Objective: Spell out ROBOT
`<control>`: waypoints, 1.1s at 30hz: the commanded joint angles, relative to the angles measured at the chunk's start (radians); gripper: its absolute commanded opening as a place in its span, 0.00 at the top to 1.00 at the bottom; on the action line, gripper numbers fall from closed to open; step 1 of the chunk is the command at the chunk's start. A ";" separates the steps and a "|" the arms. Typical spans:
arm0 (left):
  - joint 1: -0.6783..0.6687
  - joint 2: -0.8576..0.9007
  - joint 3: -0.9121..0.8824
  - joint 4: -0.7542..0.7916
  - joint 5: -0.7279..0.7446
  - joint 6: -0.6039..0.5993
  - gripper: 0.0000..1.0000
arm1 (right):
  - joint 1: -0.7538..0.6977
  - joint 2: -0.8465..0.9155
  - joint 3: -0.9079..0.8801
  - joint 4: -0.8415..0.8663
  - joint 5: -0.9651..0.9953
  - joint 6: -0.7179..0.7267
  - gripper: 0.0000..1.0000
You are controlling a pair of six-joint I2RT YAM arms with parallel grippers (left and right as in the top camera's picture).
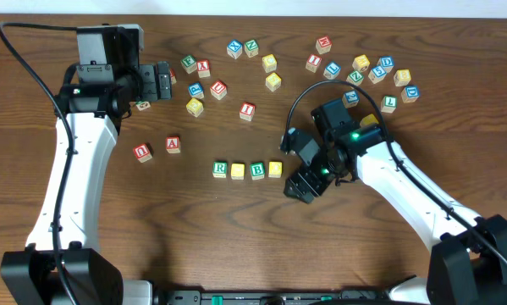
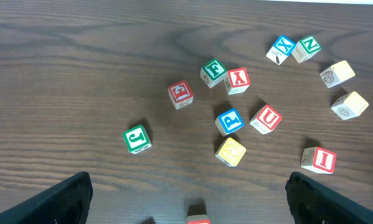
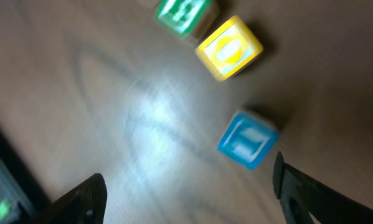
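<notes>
Green R (image 1: pixel 220 169), first yellow block (image 1: pixel 238 170), green B (image 1: pixel 257 169) and second yellow block (image 3: pixel 230 46) stand in a row; blue T (image 3: pixel 247 140) sits at 5 o'clock of that one — a bit apart; the word is nearly done. Right gripper (image 3: pixel 187 177) is spread wide, holding nothing — left gripper (image 2: pixel 187 183) too.

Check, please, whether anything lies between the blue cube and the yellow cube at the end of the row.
Nothing visible does. In the right wrist view only bare table separates the blue cube from the yellow cube. The right pincer is open, not holding it.
</notes>
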 commanded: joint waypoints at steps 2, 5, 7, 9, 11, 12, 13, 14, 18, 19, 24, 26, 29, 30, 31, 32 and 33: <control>0.001 -0.016 0.013 0.000 0.013 0.006 0.02 | -0.001 -0.045 0.027 -0.050 -0.081 -0.178 0.16; 0.001 -0.016 0.013 0.000 0.013 0.006 0.02 | -0.005 -0.060 0.028 -0.064 -0.106 -0.232 0.11; 0.001 -0.016 0.013 0.000 0.013 0.006 0.02 | -0.005 -0.064 0.028 -0.062 -0.127 -0.254 0.10; 0.001 -0.016 0.013 0.000 0.013 0.006 0.02 | -0.005 -0.064 0.028 -0.067 -0.161 -0.288 0.06; 0.001 -0.016 0.013 0.000 0.013 0.006 0.02 | -0.004 -0.064 0.028 -0.079 -0.180 -0.333 0.04; 0.001 -0.016 0.013 0.000 0.013 0.006 0.02 | -0.004 -0.064 0.028 -0.082 -0.181 -0.355 0.02; 0.001 -0.016 0.013 0.000 0.013 0.006 0.02 | -0.005 -0.064 0.028 -0.085 -0.181 -0.376 0.01; 0.001 -0.016 0.013 0.000 0.013 0.006 0.02 | -0.005 -0.064 0.028 -0.089 -0.180 -0.404 0.01; 0.001 -0.016 0.013 0.000 0.013 0.006 0.02 | -0.005 -0.064 0.028 -0.092 -0.153 -0.487 0.02; 0.001 -0.016 0.013 0.000 0.013 0.006 0.02 | -0.005 -0.064 0.028 -0.092 -0.136 -0.491 0.04; 0.001 -0.016 0.013 0.000 0.013 0.006 0.02 | -0.010 -0.061 0.027 -0.092 -0.077 -0.505 0.10; 0.001 -0.016 0.013 0.000 0.013 0.006 0.02 | -0.018 -0.058 0.027 -0.092 -0.076 -0.516 0.11; 0.001 -0.016 0.013 0.000 0.013 0.006 0.02 | -0.032 -0.044 0.027 -0.077 -0.076 -0.515 0.13; 0.001 -0.016 0.013 0.000 0.013 0.006 0.02 | -0.037 -0.034 0.026 -0.072 -0.077 -0.515 0.14; 0.001 -0.016 0.013 0.000 0.013 0.006 0.02 | -0.040 -0.023 0.026 -0.069 -0.078 -0.515 0.14; 0.001 -0.016 0.013 0.000 0.013 0.006 0.02 | -0.044 -0.005 0.026 -0.068 -0.078 -0.515 0.16; 0.001 -0.016 0.013 0.000 0.013 0.006 0.02 | -0.048 0.011 0.026 -0.066 -0.079 -0.515 0.17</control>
